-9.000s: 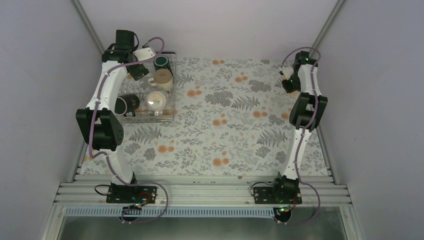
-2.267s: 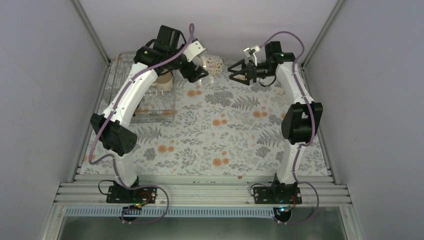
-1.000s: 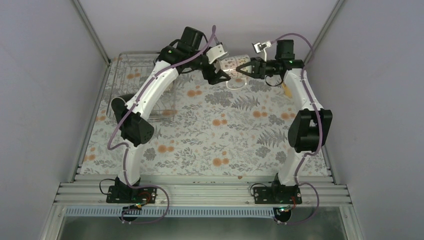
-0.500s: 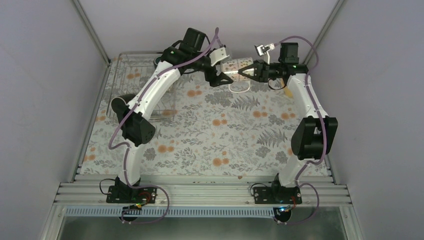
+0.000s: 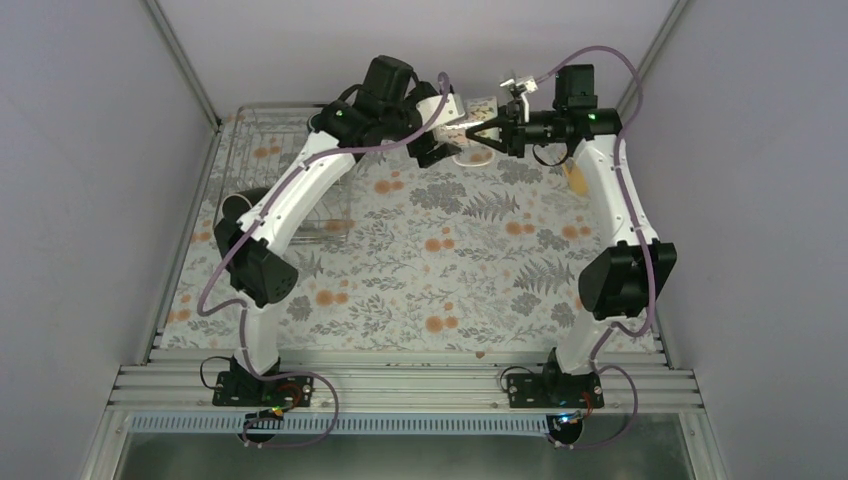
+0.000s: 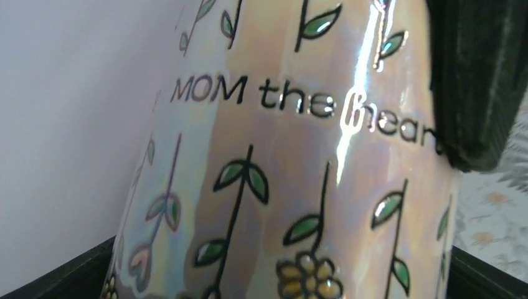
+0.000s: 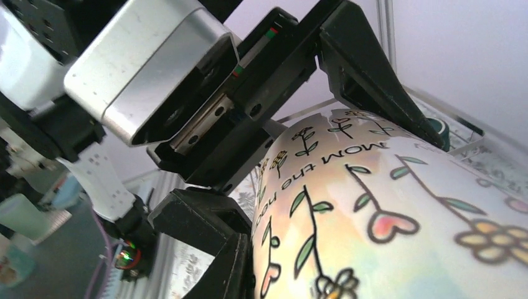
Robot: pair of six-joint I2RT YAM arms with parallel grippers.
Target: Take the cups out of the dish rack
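A pale glossy mug (image 5: 478, 104) printed with flowers, hearts and "MOM the hear..." hangs in the air over the back middle of the table. My left gripper (image 5: 447, 135) is open around it. My right gripper (image 5: 482, 131) is closed in on the mug's other end. One of its fingers (image 6: 476, 81) presses on the mug wall (image 6: 299, 187). The mug fills the lower right of the right wrist view (image 7: 405, 218). The wire dish rack (image 5: 262, 125) stands at the back left. My left arm hides the other mugs.
A floral cloth (image 5: 440, 260) covers the table. Grey walls and slanted metal posts close in the back and both sides. Both arms meet high near the back wall. The rail with the arm bases (image 5: 400, 385) runs along the near edge.
My left gripper has carried the mug from the rack rightward to the back middle. My right gripper came in from the right, narrowed onto it, and both rose toward the back wall.
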